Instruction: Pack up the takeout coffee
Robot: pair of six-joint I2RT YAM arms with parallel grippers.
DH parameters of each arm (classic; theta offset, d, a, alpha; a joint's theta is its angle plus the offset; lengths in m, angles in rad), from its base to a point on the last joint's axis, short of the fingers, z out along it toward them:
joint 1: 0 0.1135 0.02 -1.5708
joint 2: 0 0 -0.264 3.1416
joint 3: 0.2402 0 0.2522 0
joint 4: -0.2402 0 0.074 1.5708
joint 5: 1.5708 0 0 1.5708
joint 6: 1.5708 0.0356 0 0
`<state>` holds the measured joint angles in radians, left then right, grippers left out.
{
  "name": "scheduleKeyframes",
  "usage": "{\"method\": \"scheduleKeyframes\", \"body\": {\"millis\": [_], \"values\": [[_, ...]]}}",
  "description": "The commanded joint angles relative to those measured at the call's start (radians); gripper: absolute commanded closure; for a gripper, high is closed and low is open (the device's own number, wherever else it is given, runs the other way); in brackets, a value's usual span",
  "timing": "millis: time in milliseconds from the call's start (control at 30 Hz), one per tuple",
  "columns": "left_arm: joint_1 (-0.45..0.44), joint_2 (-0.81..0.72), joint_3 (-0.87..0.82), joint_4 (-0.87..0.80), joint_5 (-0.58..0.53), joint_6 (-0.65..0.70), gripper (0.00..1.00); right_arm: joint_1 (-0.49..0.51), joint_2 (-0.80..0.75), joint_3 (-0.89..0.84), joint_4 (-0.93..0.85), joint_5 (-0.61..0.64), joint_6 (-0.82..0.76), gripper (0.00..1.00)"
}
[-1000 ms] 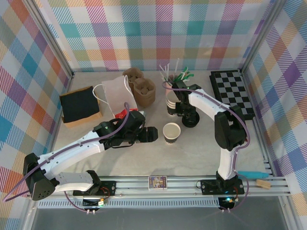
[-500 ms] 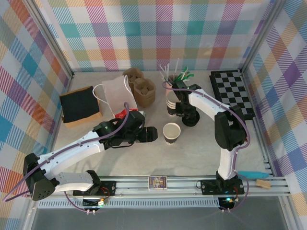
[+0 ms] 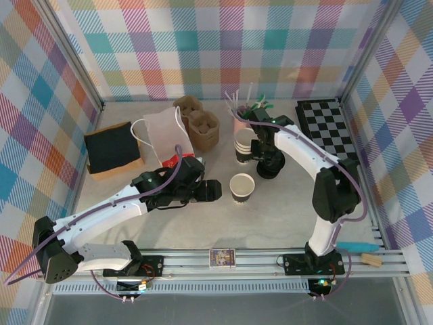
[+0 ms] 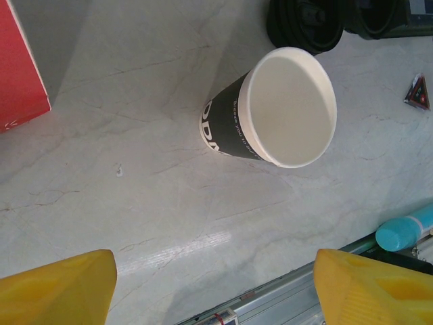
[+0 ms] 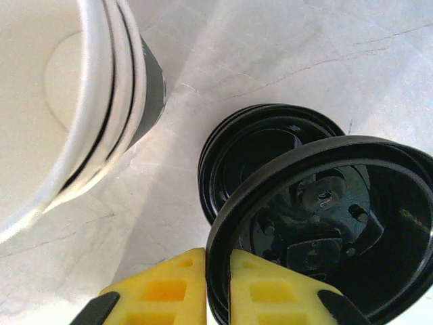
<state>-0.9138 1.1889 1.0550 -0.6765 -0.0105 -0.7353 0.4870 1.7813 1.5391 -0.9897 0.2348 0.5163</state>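
- My left gripper (image 4: 213, 288) hangs released over the pale marbled table (image 4: 135, 176), its yellow fingers (image 4: 57, 291) spread wide apart with nothing between them.
- The takeout coffee cup (image 4: 270, 112), white with a dark printed band, stands upright and lidless on the table just ahead of those fingers; I see its empty white inside from the left wrist.
- From the top camera, the cup (image 3: 241, 187) sits near the middle of the table, just right of the left gripper (image 3: 215, 190) and not touching it.
- My right gripper (image 5: 218, 284) is clenched on the rim of a black lid (image 5: 325, 230), one yellow finger (image 5: 166, 284) on each side of the edge.
- That lid is held tilted above a stack of black lids (image 5: 250, 135) resting on the table.
- A stack of lidless white cups (image 5: 74, 101) stands just beside the lid stack, to its left in the right wrist view.
- In the top view, the right gripper (image 3: 262, 154) works behind the cup, between the cup stack (image 3: 243, 145) and the lid stack (image 3: 269, 168).
- Farther back stand a white paper bag (image 3: 161, 132), a brown cup carrier (image 3: 199, 125) and a checkerboard (image 3: 331, 132).
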Motion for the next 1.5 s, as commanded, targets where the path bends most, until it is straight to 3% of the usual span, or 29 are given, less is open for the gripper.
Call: {"method": "scheduleKeyframes", "body": {"millis": [0, 200, 433, 600, 733, 967, 1233, 1467], "values": [[0.012, -0.007, 0.034, -0.010, 0.006, 0.028, 0.24, -0.004, -0.099, 0.028, -0.065, -0.043, 0.011, 0.85], [0.012, -0.036, 0.060, 0.075, 0.011, 0.021, 0.23, -0.021, -0.304, 0.025, -0.066, -0.277, -0.034, 0.85], [0.010, -0.129, -0.097, 0.476, 0.068, -0.053, 0.23, -0.067, -0.587, -0.197, 0.171, -0.672, 0.021, 0.85], [0.001, -0.200, -0.217, 0.727, 0.072, -0.058, 0.22, -0.082, -0.741, -0.311, 0.369, -0.873, 0.102, 0.85], [-0.025, -0.231, -0.217, 0.822, 0.092, -0.049, 0.22, -0.082, -0.813, -0.348, 0.545, -0.991, 0.242, 0.85], [-0.049, -0.263, -0.175, 0.915, 0.114, -0.037, 0.20, -0.082, -0.867, -0.373, 0.848, -1.101, 0.469, 0.85], [-0.050, -0.228, -0.166, 1.125, 0.200, -0.127, 0.19, -0.082, -0.855, -0.489, 1.304, -1.152, 0.771, 0.85], [-0.062, -0.253, -0.158, 1.119, 0.167, -0.091, 0.19, -0.082, -0.838, -0.484, 1.436, -1.165, 0.852, 0.85]]}}
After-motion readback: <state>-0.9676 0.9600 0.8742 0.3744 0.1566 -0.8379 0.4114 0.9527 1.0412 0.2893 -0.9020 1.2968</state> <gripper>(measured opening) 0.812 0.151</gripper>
